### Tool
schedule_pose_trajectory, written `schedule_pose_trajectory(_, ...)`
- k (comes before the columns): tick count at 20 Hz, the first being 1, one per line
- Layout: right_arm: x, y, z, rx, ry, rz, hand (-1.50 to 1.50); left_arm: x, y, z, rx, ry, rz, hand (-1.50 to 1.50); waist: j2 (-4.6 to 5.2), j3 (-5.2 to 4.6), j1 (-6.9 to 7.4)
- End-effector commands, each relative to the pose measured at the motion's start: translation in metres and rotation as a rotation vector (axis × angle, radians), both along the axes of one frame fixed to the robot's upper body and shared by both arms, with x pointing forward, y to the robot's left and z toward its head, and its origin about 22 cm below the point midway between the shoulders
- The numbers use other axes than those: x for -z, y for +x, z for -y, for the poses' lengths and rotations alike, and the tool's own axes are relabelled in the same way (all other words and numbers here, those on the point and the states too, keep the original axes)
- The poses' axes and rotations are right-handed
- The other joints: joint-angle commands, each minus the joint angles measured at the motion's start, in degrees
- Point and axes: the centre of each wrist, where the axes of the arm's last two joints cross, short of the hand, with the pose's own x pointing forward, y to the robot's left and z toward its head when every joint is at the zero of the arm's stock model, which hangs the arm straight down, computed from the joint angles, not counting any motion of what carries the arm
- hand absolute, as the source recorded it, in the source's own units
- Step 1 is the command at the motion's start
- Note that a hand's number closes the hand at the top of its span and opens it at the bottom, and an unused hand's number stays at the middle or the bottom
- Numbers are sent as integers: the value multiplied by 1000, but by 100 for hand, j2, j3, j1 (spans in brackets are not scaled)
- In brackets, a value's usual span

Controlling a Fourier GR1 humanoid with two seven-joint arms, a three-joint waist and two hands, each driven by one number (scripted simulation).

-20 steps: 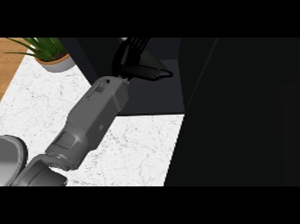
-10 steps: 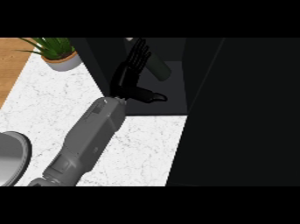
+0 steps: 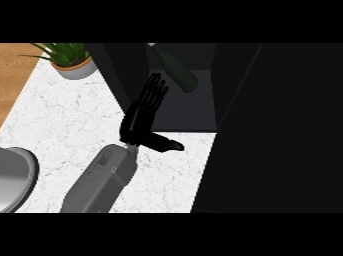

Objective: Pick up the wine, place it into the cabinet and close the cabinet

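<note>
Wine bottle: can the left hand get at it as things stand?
Probably yes. The left hand is open, its fingers pointing toward the wine bottle inside the cabinet, and nothing visible lies between them.

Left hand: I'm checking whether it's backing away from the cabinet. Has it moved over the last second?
Yes. Against the potted plant, the left hand, open, has drawn back toward the view's lower edge, away from the wine bottle in the cabinet.
</note>
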Motion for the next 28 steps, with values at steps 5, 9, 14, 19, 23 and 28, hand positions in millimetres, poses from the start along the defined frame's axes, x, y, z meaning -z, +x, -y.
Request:
schedule_pose_trajectory(5, -49, -32, 7, -80, 54, 12, -150, 6, -53, -54, -12, -66, -13, -150, 31, 3, -72)
schedule_pose_trajectory(9, -40, -21, 3, -176, 27, -7, -150, -3, -58, -72, -16, -70, -15, -150, 83, 3, -34)
schedule_pose_trajectory(14, -33, -26, -1, -271, 27, -53, -150, -8, -76, -93, -50, -62, 27, -150, 60, 7, -43)
schedule_pose_trajectory(19, -38, -35, -4, -509, -63, -99, 150, -12, -76, -139, -91, -21, 70, -150, 65, -7, -5)
schedule_pose_trajectory(23, -28, -32, -11, -555, -46, -69, 150, -11, -83, -158, -145, -20, 109, -150, 93, -8, -12)
schedule_pose_trajectory(28, -44, -41, -10, -572, -49, -65, 150, -17, -92, -197, -163, -8, 79, -150, 76, -16, -41)
